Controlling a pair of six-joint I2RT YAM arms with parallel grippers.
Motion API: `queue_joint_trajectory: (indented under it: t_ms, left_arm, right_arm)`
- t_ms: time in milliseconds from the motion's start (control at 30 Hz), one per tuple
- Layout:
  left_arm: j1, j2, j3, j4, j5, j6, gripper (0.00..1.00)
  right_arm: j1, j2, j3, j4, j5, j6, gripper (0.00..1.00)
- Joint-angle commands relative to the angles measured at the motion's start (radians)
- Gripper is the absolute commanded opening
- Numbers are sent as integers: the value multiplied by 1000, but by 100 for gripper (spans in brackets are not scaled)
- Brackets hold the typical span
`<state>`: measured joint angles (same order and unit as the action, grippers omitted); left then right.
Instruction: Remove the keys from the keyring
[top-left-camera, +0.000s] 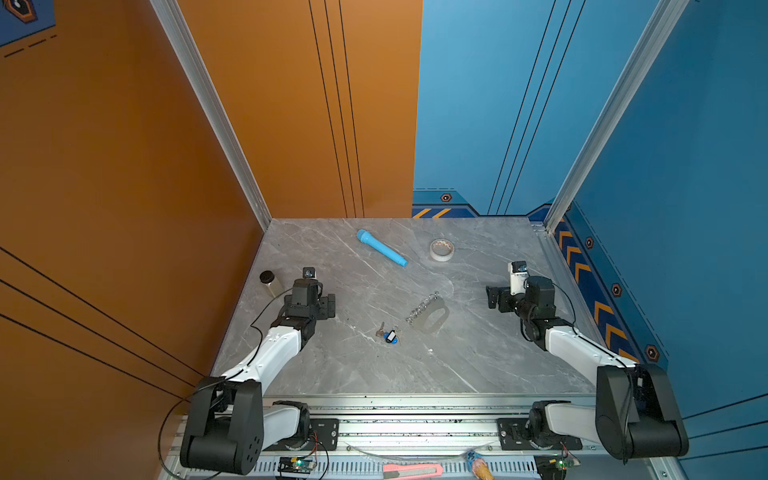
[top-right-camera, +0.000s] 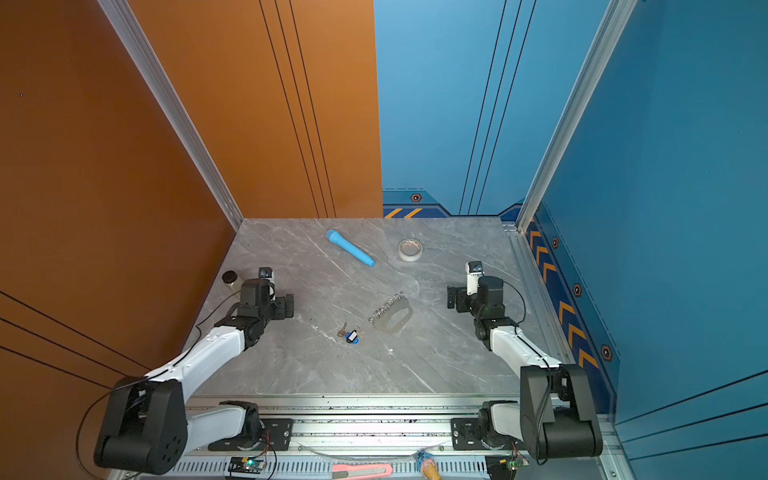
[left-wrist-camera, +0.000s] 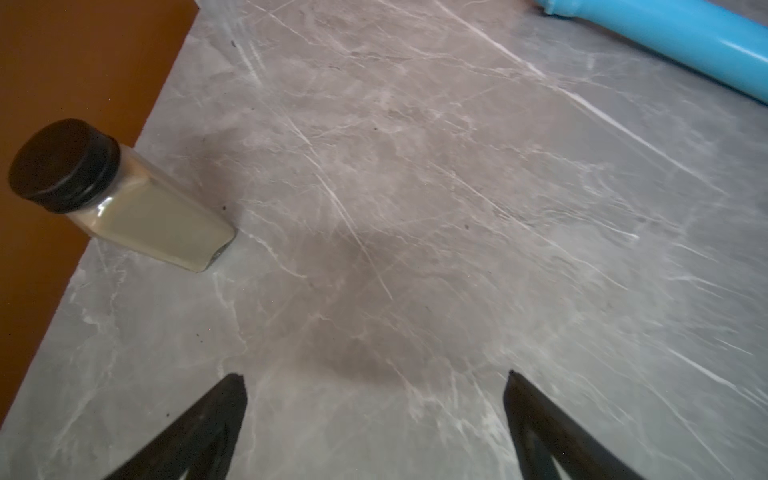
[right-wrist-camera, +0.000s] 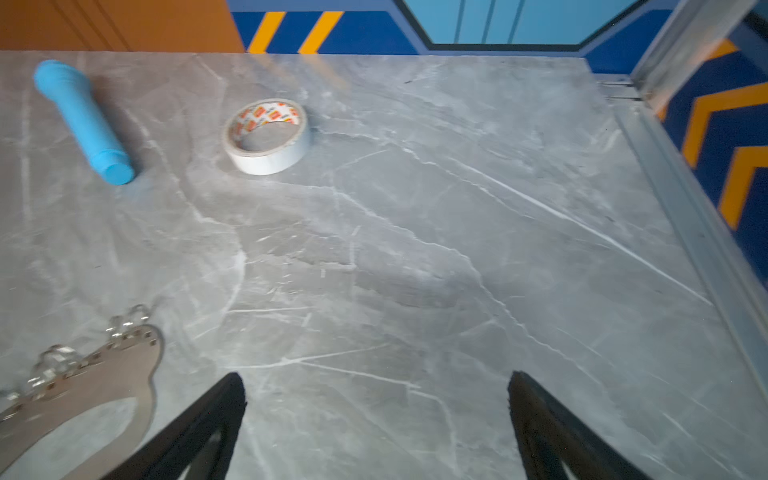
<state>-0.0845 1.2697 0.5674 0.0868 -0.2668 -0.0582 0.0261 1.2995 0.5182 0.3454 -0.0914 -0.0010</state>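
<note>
The keys (top-left-camera: 388, 335) (top-right-camera: 352, 335), a small silvery bunch with a blue tag and white label, lie on the grey marble table in both top views. A short way to their right lies the keyring (top-left-camera: 430, 316) (top-right-camera: 395, 318) (right-wrist-camera: 83, 390), a flat metal plate with an oval cut-out and a row of small wire rings; I see a gap between the two. My left gripper (top-left-camera: 329, 306) (top-right-camera: 287, 306) (left-wrist-camera: 376, 382) hovers open to the left of the keys, with nothing between its fingers. On the right, my right gripper (top-left-camera: 493, 297) (top-right-camera: 452, 297) (right-wrist-camera: 376, 382) is open and empty beside the plate.
A long blue plastic tube (top-left-camera: 381, 248) (left-wrist-camera: 685, 37) (right-wrist-camera: 83, 120) and a whitish tape roll (top-left-camera: 441, 249) (right-wrist-camera: 268, 135) lie near the back. A black-capped bottle (top-left-camera: 270, 282) (left-wrist-camera: 120, 199) stands at the left edge by the orange wall. A pink box cutter (top-left-camera: 411, 470) lies on the front rail.
</note>
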Motion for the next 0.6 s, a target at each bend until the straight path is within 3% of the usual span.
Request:
queue_joint_trajectory:
  t_ms: [0,167,333,567]
  left_arm:
    - [6,80,-26,253,-46,36,98]
    - [-8,203,-17,391,-108,36,98]
    - [-24,289,11,477,-168,60,98]
    - [-43,283,-9,503,-157,87,98]
  right_arm:
    - [-25,59,0,172,67,32,100]
    - [-38,73,-44,236,0,27,100]
    - [-7,125,-69,311,63,7,100]
    - [11,120,-90,343,80,-10,100]
